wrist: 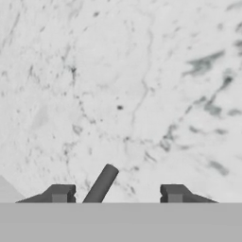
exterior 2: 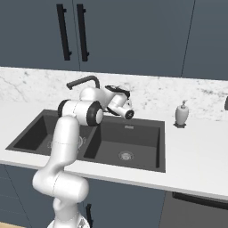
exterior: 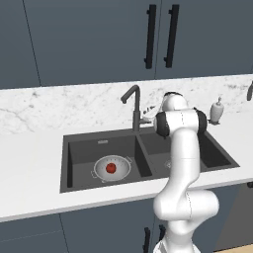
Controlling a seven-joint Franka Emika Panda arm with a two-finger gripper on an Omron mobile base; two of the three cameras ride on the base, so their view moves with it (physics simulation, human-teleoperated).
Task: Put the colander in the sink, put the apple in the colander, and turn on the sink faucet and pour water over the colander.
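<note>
The colander sits in the left basin of the dark sink, with the red apple inside it. The dark sink faucet rises behind the divider, and I see no water running from its spout. My gripper is at the faucet's side lever. The jaws stand apart with the lever between them, nearer the left fingertip and touching neither. In the base views the gripper reaches over the right basin to the faucet's base.
A white pump bottle stands on the counter right of the sink. The marble backsplash is close behind the lever. Dark cabinets with black handles hang above. The right basin holds only its drain.
</note>
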